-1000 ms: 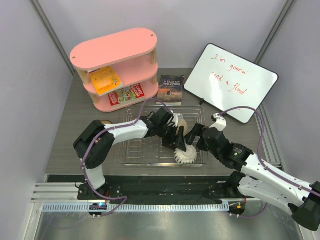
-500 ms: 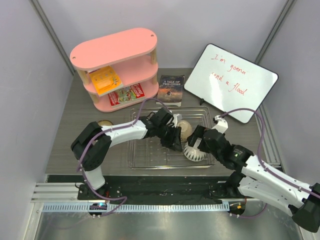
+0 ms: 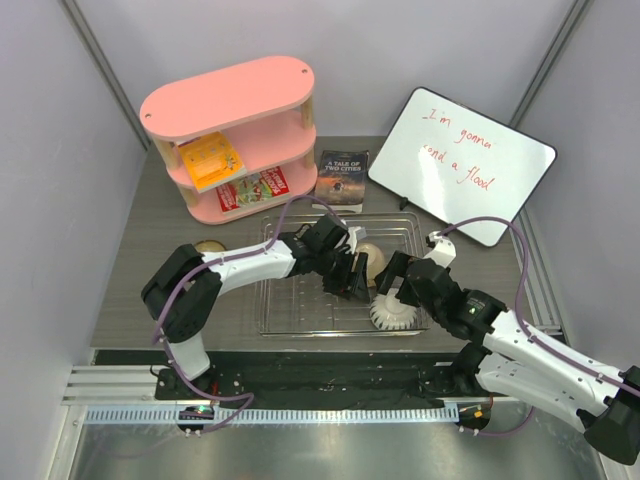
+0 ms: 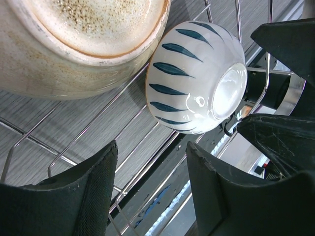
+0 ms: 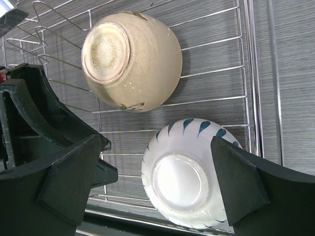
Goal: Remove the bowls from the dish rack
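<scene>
You are at the pick of the white ribbed bowl [image 3: 397, 313], which lies upside down in the near right corner of the silver wire dish rack [image 3: 285, 300]. Your right gripper [image 5: 152, 179] is spread wide, one black finger on each side of that bowl, not yet closed on it. The next move likely calls for closing across its sides and lifting it straight up over the raised wire rim. Your left gripper [image 4: 152, 191] hangs just left of the bowl, fingers parted, nothing between them. A beige speckled bowl [image 5: 130, 59], also base up, sits just beyond the white one on the far side, so lift without nudging it. The white bowl is glossy glazed ceramic with blue leaf strokes and a smooth round foot ring. The beige one looks like glossy stoneware, freckled brown. The rack's bars are thin, parallel and shiny over the grey wood-grain table [image 3: 160, 290].
</scene>
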